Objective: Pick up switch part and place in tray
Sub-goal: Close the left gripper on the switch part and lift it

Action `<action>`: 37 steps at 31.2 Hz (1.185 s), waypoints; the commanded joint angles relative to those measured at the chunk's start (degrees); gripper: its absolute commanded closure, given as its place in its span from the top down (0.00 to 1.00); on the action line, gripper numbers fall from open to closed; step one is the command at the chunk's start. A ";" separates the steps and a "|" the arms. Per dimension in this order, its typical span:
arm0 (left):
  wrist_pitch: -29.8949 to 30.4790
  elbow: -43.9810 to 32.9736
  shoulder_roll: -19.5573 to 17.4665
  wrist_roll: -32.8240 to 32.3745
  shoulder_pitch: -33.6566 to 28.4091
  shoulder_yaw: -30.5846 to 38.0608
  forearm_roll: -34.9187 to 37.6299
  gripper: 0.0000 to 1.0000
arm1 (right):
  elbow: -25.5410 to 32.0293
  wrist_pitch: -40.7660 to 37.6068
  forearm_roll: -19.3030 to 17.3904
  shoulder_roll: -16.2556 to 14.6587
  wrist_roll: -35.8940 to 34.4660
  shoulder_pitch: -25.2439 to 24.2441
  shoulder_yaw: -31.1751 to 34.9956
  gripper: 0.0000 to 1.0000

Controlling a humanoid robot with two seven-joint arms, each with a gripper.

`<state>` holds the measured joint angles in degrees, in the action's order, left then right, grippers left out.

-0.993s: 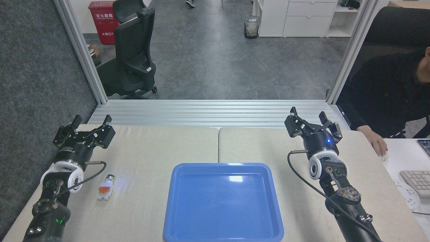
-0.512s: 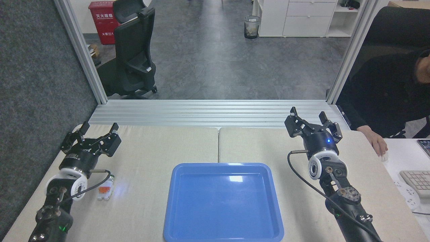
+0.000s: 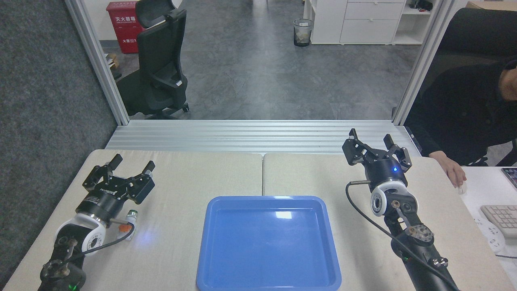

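Note:
The switch part [image 3: 129,220] lies on the table at the left, whitish with an orange middle and a green-tipped silvery end; my left arm's wrist and cable cover only a little of it. My left gripper [image 3: 129,167] is open with nothing between its fingers, beyond the part. The blue tray [image 3: 268,242] sits front and centre with nothing in it. My right gripper [image 3: 371,142] stands open near the table's far right, holding nothing.
A person's hand [image 3: 454,173] rests at the table's right edge beside a keyboard [image 3: 501,218]. A metal rail [image 3: 258,135] runs along the table's far edge. A black office chair [image 3: 161,60] stands on the floor beyond.
My left gripper has moved right and toward the near side, and its wrist and cable now cover only a little of the switch part. The right arm has stayed still.

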<state>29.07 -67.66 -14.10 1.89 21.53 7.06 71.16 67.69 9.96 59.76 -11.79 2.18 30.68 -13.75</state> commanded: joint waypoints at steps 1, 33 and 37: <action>2.13 -3.27 -0.32 -0.31 -1.14 0.59 -0.05 1.00 | 0.08 -0.02 -0.08 -0.08 0.01 0.00 -0.05 1.00; 11.63 -2.83 -2.52 -0.74 -2.02 3.40 -4.36 1.00 | 0.08 0.06 -0.08 0.01 -0.25 -0.09 -0.05 1.00; 12.33 -3.01 -2.52 -0.83 -2.11 3.49 -4.71 1.00 | 0.08 -0.02 -0.08 0.01 -0.25 -0.09 -0.14 1.00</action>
<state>40.17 -70.39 -16.01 1.22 19.85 9.08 67.77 67.75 9.96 59.67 -11.82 1.95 30.60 -13.81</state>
